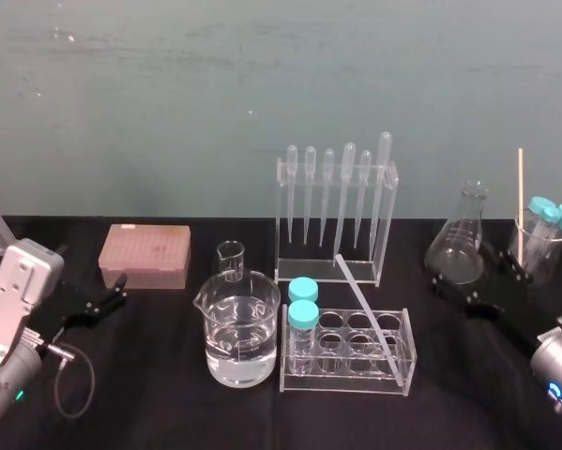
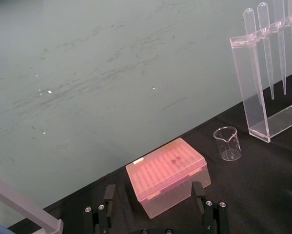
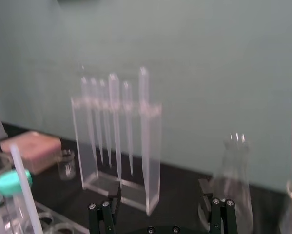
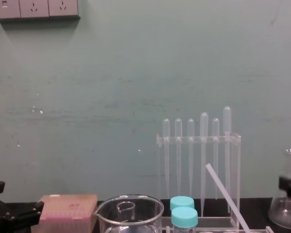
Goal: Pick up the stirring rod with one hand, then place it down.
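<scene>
The left gripper (image 2: 153, 195) and right gripper (image 3: 158, 204) hold their fingers spread wide, empty. The stirring rod (image 1: 363, 305) leans in the tube rack (image 1: 407, 349) between the 2, nearer the right fingers.

Both arms are sitting low at the robot's sides, the left gripper (image 2: 155, 214) and right gripper (image 3: 160, 214) each holding its fingers wide apart.

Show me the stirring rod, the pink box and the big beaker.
stirring rod (image 1: 364, 304), head view, middle of its shaft.
pink box (image 1: 144, 251), head view, its lid.
big beaker (image 1: 262, 314), head view, its glass wall.
</scene>
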